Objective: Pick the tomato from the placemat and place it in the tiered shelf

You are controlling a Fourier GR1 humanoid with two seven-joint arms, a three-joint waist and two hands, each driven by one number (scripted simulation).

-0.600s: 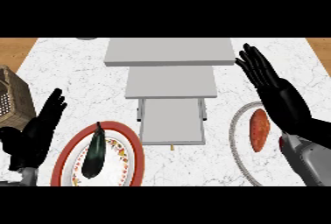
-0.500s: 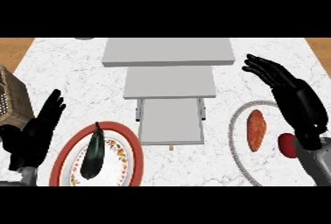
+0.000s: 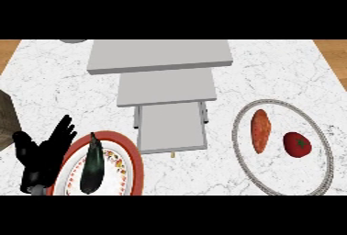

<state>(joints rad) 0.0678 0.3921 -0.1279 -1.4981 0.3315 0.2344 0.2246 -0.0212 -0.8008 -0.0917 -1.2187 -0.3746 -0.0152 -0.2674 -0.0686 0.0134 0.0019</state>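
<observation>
The tomato point(image 3: 297, 143) lies on the placemat point(image 3: 245, 160) at right of the frame (round, probably smooth and soft): take it around its sides. Your left hand point(image 3: 41, 153) rests at lower left, fingers spread.

Head view, looking steeply down on the marble counter point(image 3: 61, 87).
One camera only, so nothing is shared with another view; it faces away from the robot, the tiered shelf point(image 3: 166, 94) running up the middle toward the far edge; the round placemat point(image 3: 244, 158) lies at right, a red-rimmed plate point(image 3: 129, 156) at lower left, near the frame's bottom.
</observation>
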